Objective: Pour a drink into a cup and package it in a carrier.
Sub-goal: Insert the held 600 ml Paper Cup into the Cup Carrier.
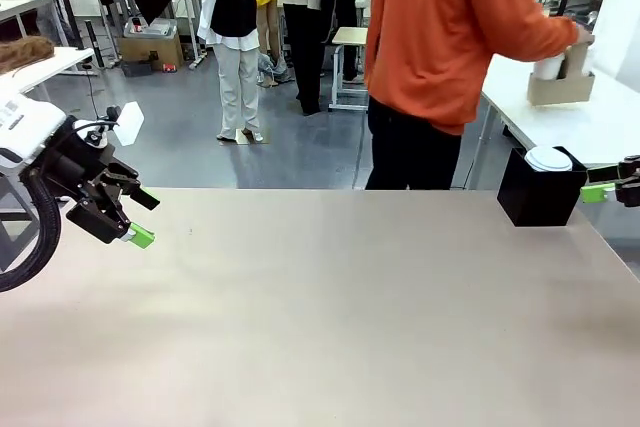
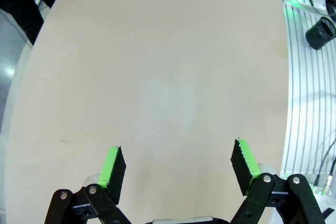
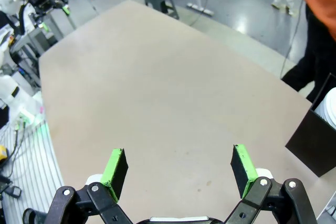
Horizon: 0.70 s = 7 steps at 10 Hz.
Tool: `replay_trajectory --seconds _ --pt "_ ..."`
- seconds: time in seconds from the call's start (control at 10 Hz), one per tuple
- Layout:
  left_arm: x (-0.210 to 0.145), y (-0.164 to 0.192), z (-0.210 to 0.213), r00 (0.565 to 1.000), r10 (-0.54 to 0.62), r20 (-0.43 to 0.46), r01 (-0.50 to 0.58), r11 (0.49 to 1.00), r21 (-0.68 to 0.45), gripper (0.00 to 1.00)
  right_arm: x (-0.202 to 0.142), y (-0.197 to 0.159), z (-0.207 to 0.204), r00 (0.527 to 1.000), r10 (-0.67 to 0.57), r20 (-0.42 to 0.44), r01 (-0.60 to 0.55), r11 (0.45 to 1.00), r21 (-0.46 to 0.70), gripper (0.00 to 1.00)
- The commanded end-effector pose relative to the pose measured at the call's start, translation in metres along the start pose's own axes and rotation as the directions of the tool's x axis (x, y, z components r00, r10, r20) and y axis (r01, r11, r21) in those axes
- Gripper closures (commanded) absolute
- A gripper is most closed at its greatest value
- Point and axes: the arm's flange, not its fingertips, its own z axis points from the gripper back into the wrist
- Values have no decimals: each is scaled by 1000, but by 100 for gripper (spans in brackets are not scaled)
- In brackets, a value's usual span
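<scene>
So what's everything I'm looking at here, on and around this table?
Table: one, beige, bare across the middle, between the two arms.
Black box: one, at the table's far right corner.
White lids: a stack sitting in the black box.
Carrier: one, brown cardboard, on the white side table at far right, held by the person.
White cup: one, standing in the carrier.
Person's hand: one, orange sleeve, on the carrier's handle panel.
Left gripper: black with green pads, open, hanging over the table's left edge.
Right gripper: black with green pads, open, at the table's right edge near the black box.
</scene>
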Motion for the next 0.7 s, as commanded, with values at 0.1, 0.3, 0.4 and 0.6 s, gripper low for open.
replay_trajectory --seconds 0.1,0.3,0.4,0.6 --pt "0 0 0 1000 5 19 -5 1000 -5 0 0 2 3 1000 -3 3 3 1000 12 0" --pt "0 0 0 1000 5 19 -5 1000 -5 0 0 2 3 1000 -3 3 3 1000 12 0" --pt "0 0 0 1000 5 19 -5 1000 -5 0 0 2 3 1000 -3 3 3 1000 12 0" --pt "0 0 0 1000 5 19 -5 1000 -5 0 0 2 3 1000 -3 3 3 1000 12 0"
